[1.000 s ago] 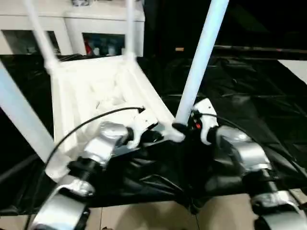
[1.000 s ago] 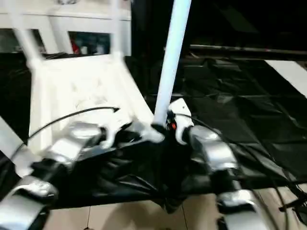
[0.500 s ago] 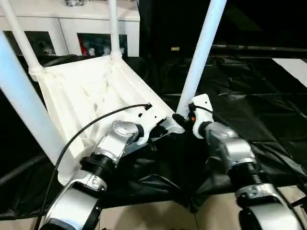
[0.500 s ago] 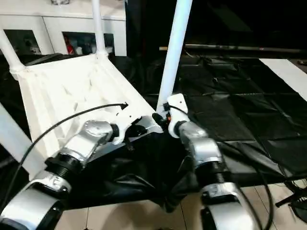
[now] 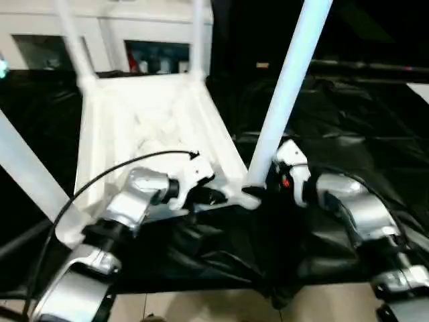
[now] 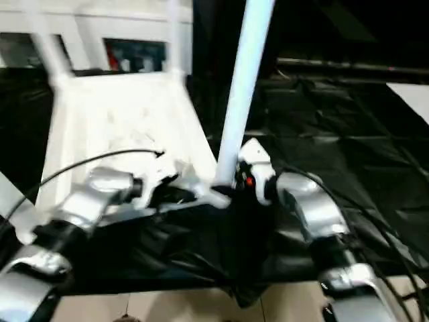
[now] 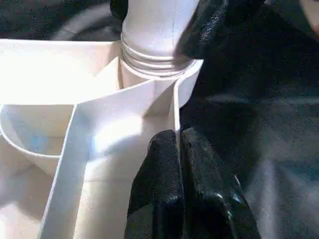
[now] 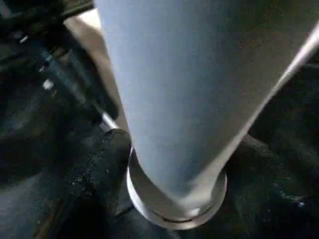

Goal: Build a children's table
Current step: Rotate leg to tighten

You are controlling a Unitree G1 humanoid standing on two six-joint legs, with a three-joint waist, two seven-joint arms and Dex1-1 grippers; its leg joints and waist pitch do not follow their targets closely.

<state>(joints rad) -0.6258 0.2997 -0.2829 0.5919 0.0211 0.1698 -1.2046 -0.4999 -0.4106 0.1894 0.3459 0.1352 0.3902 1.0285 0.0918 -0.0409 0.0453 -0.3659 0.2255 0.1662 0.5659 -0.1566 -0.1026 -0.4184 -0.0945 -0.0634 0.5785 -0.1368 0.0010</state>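
Observation:
The white tabletop lies upside down on the black sheeting, ribbed underside up. Legs stand in its corner sockets: two at the back, one at the near left, one at the near right. My left gripper is shut on the thin rim wall of the tabletop, just beside the near right socket. My right gripper is shut around the base of the near right leg, with one black finger against its collar.
Crumpled black sheeting covers the big table and hangs over its front edge. White cabinets stand behind the table. Tan floor shows below the front edge. A black cable arcs over my left forearm.
The whole picture has shifted with the camera. Both grippers stay at the near right corner with the same holds.

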